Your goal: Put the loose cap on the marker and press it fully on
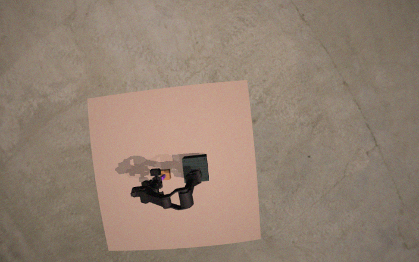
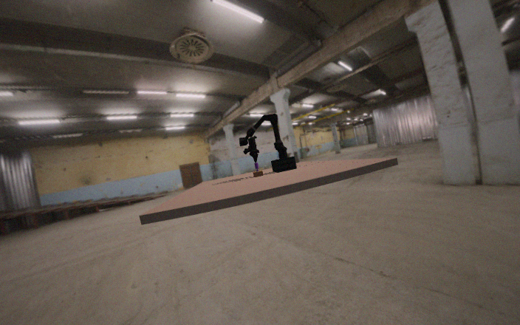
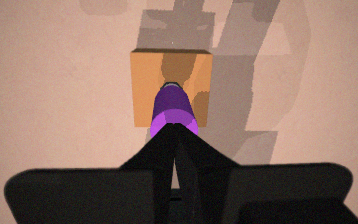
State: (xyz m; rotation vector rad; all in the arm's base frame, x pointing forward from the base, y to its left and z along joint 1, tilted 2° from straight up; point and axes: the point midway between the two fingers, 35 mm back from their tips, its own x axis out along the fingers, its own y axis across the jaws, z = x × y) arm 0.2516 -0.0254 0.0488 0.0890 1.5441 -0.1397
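In the top view the pink table (image 1: 172, 129) lies on a grey concrete floor (image 1: 324, 92). At the left of the cluster on it, the black arm (image 1: 166, 197) bends round from its dark base block (image 1: 195, 167) on the right, and its wrist hangs over the orange holder block (image 1: 166, 172), where a spot of purple shows.

In the wrist view the holder block (image 3: 145, 85) sits on the table with the arm's shadow across it. The purple cap (image 3: 173, 112) stands upright on the marker, whose barrel is almost wholly hidden; only a thin pale-edged rim shows at the cap's lower end, where it meets the block. Whether the cap is fully seated cannot be told. The gripper (image 3: 175, 131) points down with its two black fingers pressed together, holding nothing, and their joined tips overlap the near edge of the cap's top face; whether they touch it cannot be told.

In the exterior view the gripper (image 2: 254, 159) hangs straight above the cap (image 2: 255, 166), well left of the base
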